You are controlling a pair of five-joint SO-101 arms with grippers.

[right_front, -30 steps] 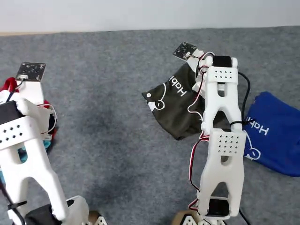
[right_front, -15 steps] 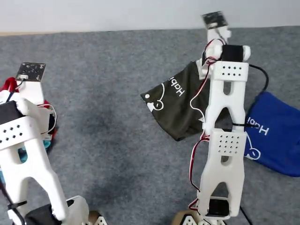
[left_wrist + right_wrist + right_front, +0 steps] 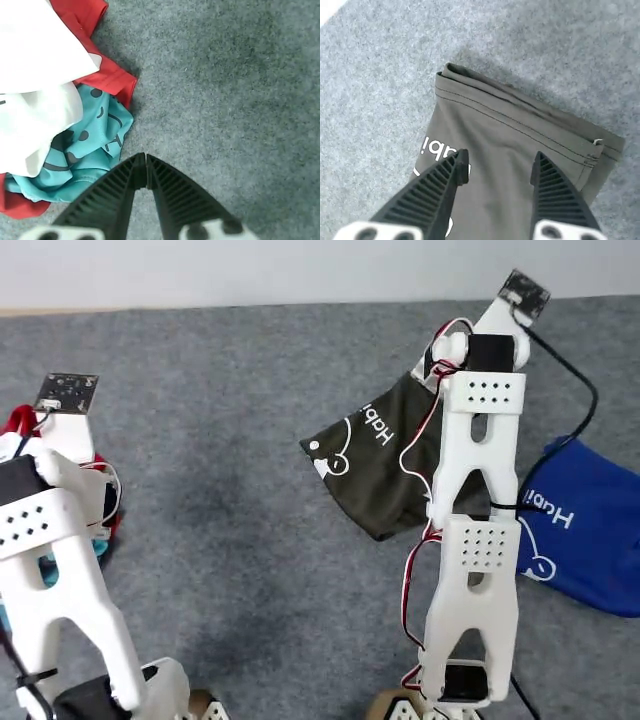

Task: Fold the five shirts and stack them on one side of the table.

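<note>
Lab-style bench: grey carpeted table (image 3: 250, 540), plain white wall (image 3: 200, 270).

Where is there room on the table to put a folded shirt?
The biggest bare stretch of grey mat lies in the middle, between the shirt pile at the left and the dark shirt. The right side is crowded: dark shirt and blue shirt lie close.

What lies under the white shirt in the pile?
A red fabric shirt and a teal patterned shirt stick out from under the white fabric shirt; their covered parts cannot be seen.
</note>
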